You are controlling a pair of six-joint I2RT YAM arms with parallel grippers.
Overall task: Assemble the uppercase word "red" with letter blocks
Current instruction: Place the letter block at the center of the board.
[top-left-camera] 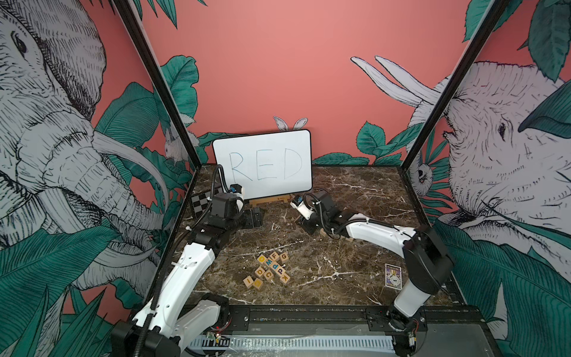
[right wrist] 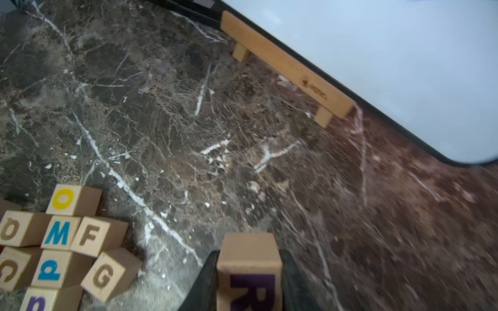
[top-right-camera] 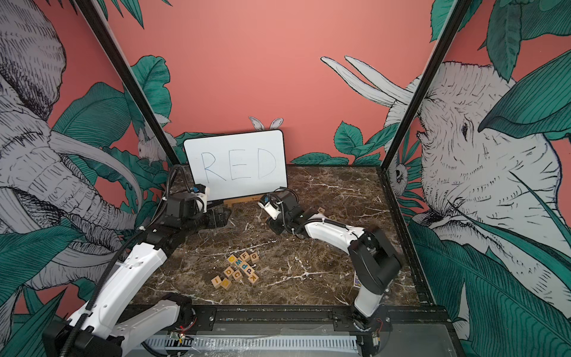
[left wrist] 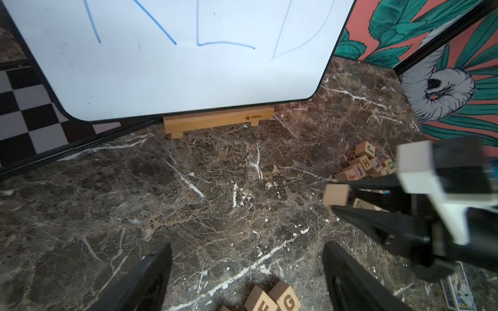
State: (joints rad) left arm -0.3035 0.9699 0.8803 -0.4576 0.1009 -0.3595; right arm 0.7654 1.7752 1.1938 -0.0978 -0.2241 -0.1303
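1. The R block (right wrist: 249,274) is a small light-wood cube. It is stiff and light with smooth faces, so it probably twists or slips unless pinched squarely on two opposite flat faces.
2. The right gripper (right wrist: 248,251) is clenched on those side faces, with the purple R toward its wrist camera and the cube protruding past the fingertips.
3. The cube is over the bare marble table (right wrist: 161,107), near the whiteboard (top-left-camera: 262,163). Whether it touches the table is unclear.
4. The left gripper (left wrist: 246,258) hangs released and empty, well apart from it.
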